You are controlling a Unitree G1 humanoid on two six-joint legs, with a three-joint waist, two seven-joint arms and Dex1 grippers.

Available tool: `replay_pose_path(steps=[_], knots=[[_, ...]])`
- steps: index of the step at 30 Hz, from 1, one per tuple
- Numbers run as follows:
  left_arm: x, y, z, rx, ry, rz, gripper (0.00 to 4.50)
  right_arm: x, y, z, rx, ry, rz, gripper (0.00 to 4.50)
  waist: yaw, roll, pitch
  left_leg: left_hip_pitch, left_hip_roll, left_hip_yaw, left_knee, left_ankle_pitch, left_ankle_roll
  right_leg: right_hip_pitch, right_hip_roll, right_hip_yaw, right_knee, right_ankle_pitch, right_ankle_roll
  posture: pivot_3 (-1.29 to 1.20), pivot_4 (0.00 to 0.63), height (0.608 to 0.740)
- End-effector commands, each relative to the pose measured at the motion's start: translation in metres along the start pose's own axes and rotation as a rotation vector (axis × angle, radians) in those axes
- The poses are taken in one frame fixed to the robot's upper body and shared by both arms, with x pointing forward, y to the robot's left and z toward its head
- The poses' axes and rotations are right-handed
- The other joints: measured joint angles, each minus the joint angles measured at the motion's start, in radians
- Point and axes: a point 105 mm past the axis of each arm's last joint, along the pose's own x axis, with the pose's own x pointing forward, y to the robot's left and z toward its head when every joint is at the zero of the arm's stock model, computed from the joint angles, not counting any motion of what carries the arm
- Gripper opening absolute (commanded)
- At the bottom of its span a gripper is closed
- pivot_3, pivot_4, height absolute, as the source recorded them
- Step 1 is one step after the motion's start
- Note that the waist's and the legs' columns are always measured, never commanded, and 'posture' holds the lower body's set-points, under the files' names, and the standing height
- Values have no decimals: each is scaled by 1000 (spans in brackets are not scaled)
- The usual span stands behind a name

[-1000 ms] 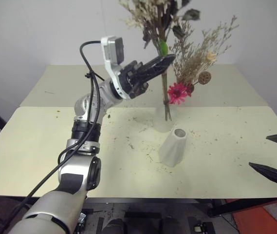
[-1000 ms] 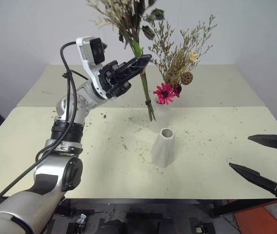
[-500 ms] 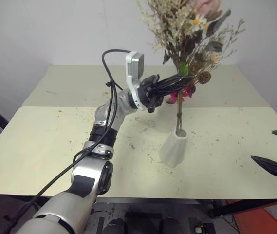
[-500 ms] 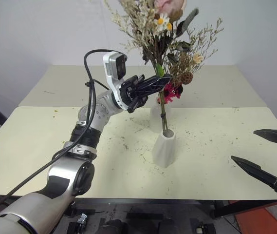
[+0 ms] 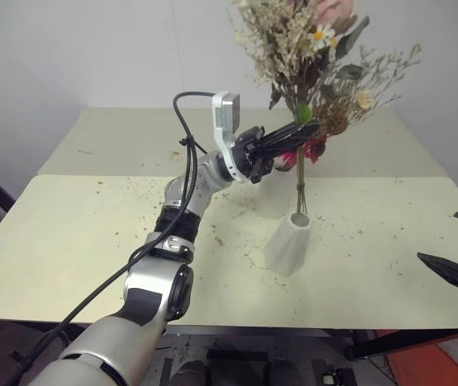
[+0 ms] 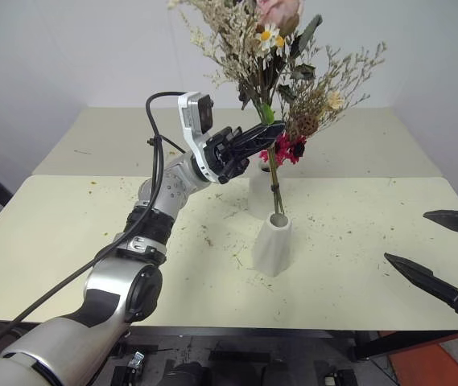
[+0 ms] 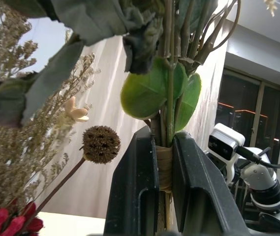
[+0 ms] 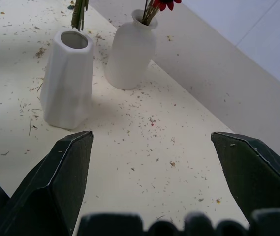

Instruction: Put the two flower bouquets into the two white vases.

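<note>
The left gripper, jaws clenched on the fuller bouquet's stems at frame centre, holds them apparently just above the cone vase. The right gripper, jaws released, hangs lower right over bare surface.

even, bright light – soft shadows on the table – sharp focus.

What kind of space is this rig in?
Probably a lab or test room: a plain cream table strewn with dried plant bits against a bare white wall, and another robot arm by dark windows.
</note>
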Motion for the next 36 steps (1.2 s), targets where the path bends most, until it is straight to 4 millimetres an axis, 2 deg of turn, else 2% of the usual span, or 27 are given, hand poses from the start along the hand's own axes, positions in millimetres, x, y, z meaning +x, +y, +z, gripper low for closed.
replay_pose_path(steps=[1,10,17,27,36], knots=[[2,-10,5,30,24,-41,111,-4,-5,7,-35,-12,-33,4500,-1,0,0,0,0,0,0,0,0,0,0,0,0,0,0,0,150,740],[-6,-14,-4,43,58,-29,111,0,-7,6,-33,-20,-39,4500,1,1,0,0,0,0,0,0,0,0,0,0,0,0,0,0,150,740],[0,-9,-5,41,27,-10,111,2,-11,7,-36,-27,-53,4500,4,1,0,0,0,0,1,0,0,0,0,0,0,0,0,0,150,740],[8,-6,5,50,3,-6,111,3,-13,6,-34,-30,-71,4500,4,1,0,0,0,0,1,0,0,0,0,0,0,0,0,0,150,740],[7,-4,-6,49,37,-6,111,3,-13,5,-34,-24,-81,4500,4,1,0,0,0,0,1,0,0,0,0,0,0,0,0,0,150,740]])
